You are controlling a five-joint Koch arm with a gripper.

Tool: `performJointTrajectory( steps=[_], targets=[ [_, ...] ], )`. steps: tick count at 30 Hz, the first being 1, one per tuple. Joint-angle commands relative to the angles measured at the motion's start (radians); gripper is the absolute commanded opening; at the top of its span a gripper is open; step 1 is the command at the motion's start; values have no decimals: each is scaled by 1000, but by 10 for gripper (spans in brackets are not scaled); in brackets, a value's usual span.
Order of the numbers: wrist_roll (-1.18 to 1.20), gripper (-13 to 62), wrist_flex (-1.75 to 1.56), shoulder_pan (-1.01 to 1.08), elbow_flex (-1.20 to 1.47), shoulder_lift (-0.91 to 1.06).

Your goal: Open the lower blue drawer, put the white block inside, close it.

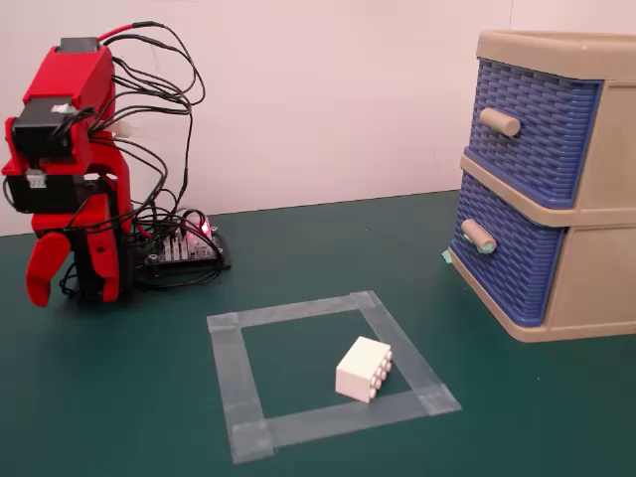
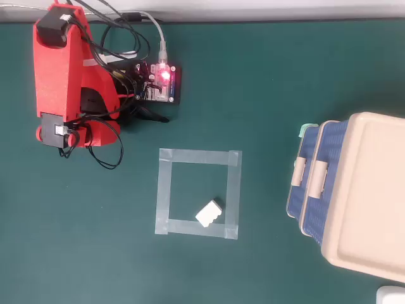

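The red arm (image 1: 70, 169) sat folded at the left of the fixed view, its claw (image 1: 55, 273) hanging tip-down close over the green table (image 1: 328, 238). Two red fingers showed there with a gap between them, and though from overhead the arm's body hid the tips, the claw was partly open. It held nothing. Black cables looped from the arm to a small circuit board (image 2: 161, 82) with a red light glowing, just to the right of the base in the overhead view.

The white block (image 1: 364, 369) lay on its side inside a square of pale tape (image 1: 231, 383) stuck to the table, studs facing sideways towards the right of the fixed view. It rested near the square's lower right corner in the overhead view, close to the tape strip but within the frame, well apart from the claw and from the cabinet.

The beige cabinet (image 1: 606, 199) stood at the right, both drawers pushed in. The lower blue drawer (image 1: 507, 258) carried a beige handle with teal-green ends (image 1: 478, 237); the upper blue drawer (image 1: 537, 129) had a plain beige handle. A scrap of teal tape (image 2: 307, 129) showed at the cabinet's foot. Bare table lay between block and drawer.
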Motion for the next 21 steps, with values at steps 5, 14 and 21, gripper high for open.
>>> performJointTrajectory(
  steps=[5, 14, 21],
  targets=[
    [-31, 345, 152, 6, 8, 49],
    [9, 338, 204, -2, -334, 51],
    [710, 337, 150, -549, -736, -149]
  ],
)
